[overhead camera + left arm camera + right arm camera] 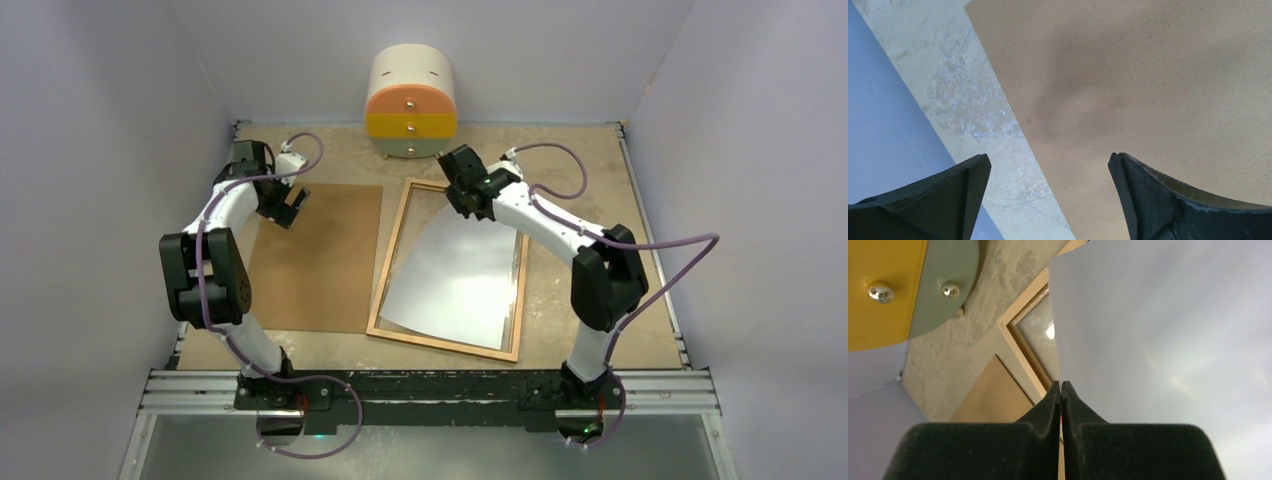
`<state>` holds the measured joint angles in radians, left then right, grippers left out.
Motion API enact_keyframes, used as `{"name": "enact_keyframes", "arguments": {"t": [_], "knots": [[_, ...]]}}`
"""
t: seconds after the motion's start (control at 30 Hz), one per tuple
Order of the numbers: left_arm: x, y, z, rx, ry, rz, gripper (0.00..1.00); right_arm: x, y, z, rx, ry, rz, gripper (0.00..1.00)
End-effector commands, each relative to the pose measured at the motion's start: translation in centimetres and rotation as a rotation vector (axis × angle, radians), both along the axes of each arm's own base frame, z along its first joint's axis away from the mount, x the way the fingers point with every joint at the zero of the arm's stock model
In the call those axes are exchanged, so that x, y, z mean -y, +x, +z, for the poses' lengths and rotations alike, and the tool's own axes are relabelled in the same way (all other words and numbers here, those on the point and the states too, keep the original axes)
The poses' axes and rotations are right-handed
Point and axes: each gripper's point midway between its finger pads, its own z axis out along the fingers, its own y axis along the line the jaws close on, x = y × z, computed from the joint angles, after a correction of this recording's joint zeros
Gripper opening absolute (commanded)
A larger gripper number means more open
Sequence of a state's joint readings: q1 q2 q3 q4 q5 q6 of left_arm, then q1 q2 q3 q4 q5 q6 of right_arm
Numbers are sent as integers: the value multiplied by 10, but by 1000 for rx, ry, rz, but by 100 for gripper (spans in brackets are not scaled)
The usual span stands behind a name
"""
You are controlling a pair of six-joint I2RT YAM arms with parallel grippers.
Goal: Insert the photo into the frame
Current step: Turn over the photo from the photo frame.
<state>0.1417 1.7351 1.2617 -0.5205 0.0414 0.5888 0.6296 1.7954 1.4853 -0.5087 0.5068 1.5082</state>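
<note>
The right claw (462,205) was pinched fully shut on the far edge of the photo (460,275), its two black fingertips (1055,395) pressed together on the sheet with no gap between them in the right wrist view. The photo lay with its plain white back up, and its printed side could not be seen. Its near part rested inside the frame (387,262), while its far part curved upward to the claw, so the sheet was bowed rather than flat. The frame lay flat near the middle of the table (350,155), turned a little out of square with the table's edges. Its far left corner was uncovered there, showing thin wood and glossy glass beside the raised edge of the photo. Just to the left of the frame lay a plain brown board (315,258), flat on the table and apart from the frame. The left claw (292,208) hung over the far left part of that board with its fingers spread wide and nothing between them. The left wrist view showed the board's left edge running beneath the open fingers, with bare table beside it. A small rounded chest of drawers (411,105), with orange, yellow and pale green fronts and round metal knobs, stood at the far edge of the table, beyond the frame.
</note>
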Motion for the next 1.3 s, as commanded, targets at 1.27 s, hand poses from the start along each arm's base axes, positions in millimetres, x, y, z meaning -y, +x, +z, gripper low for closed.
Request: {"name": "enact_keyframes", "arguments": {"t": [1.27], "knots": [[0, 6, 17, 37, -6, -13, 99, -74, 8, 0, -26, -646, 697, 0]]}}
